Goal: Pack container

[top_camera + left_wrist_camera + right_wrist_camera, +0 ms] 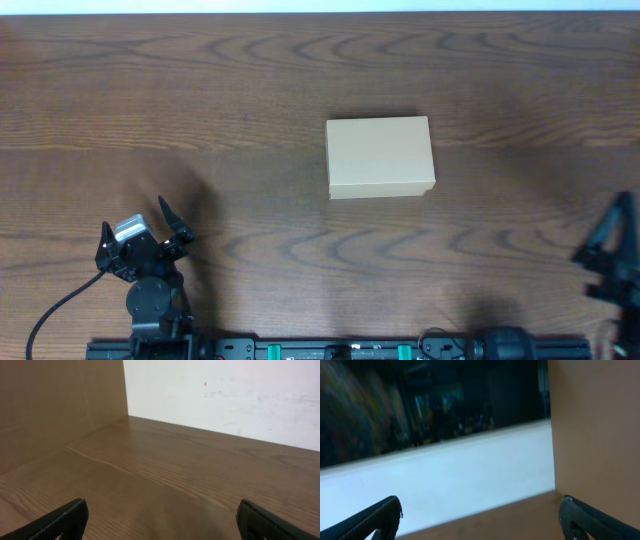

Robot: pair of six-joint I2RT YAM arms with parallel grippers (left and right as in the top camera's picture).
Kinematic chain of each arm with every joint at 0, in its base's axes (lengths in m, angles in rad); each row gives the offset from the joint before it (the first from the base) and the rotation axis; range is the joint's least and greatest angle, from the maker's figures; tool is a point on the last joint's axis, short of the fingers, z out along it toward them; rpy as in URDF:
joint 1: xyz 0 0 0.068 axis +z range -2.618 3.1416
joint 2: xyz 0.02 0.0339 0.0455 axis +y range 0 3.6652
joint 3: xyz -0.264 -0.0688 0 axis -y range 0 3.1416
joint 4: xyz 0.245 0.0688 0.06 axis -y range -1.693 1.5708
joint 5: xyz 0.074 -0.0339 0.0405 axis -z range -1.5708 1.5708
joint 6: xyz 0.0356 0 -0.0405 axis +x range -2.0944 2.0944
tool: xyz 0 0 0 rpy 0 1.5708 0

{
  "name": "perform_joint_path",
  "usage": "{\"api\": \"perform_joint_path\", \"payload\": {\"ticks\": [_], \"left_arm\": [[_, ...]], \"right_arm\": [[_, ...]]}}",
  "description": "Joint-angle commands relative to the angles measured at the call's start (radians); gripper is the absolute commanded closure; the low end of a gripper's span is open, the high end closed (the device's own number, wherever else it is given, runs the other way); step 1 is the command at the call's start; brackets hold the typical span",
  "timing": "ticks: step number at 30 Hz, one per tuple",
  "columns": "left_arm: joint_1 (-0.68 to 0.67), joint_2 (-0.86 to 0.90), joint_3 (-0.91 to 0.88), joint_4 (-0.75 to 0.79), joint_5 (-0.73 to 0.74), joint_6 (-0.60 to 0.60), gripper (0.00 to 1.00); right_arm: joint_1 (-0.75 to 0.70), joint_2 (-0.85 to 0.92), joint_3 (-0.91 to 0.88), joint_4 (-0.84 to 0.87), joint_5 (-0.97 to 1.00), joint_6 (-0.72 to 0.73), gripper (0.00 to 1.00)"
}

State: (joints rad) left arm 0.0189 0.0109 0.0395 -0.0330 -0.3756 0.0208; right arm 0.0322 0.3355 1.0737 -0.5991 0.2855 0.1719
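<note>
The container (380, 157) is a plain tan cardboard box lying flat near the middle of the wooden table (250, 90), its lid down. My left gripper (137, 228) sits at the near left, well apart from the box. In the left wrist view the left gripper (162, 522) is open, with only bare wood between its fingers. My right gripper (612, 238) is at the near right edge, partly cut off. In the right wrist view the right gripper (481, 520) is open and holds nothing. Neither wrist view shows the box.
A white wall (225, 395) rises beyond the table's far edge in the left wrist view. A tan side panel (55, 405) stands at the table's left. The arm bases and a black rail (330, 349) run along the near edge.
</note>
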Motion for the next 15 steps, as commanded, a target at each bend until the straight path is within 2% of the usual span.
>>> {"api": "perform_joint_path", "payload": {"ticks": [1, 7, 11, 15], "left_arm": [[0.005, -0.006, -0.033, -0.016, 0.010, 0.005, 0.05], [0.005, -0.006, -0.033, -0.016, 0.010, 0.005, 0.05], [0.005, -0.006, -0.033, -0.016, 0.010, 0.005, 0.05], [0.005, -0.006, -0.033, -0.016, 0.010, 0.005, 0.05]], "right_arm": [[0.008, -0.045, -0.148, 0.033, 0.013, 0.084, 0.00], [0.009, -0.055, -0.377, 0.212, -0.002, 0.081, 0.01], [0.008, -0.102, -0.507, 0.307, -0.030, -0.030, 0.01], [0.008, -0.182, -0.573, 0.311, -0.032, -0.153, 0.01]]}}
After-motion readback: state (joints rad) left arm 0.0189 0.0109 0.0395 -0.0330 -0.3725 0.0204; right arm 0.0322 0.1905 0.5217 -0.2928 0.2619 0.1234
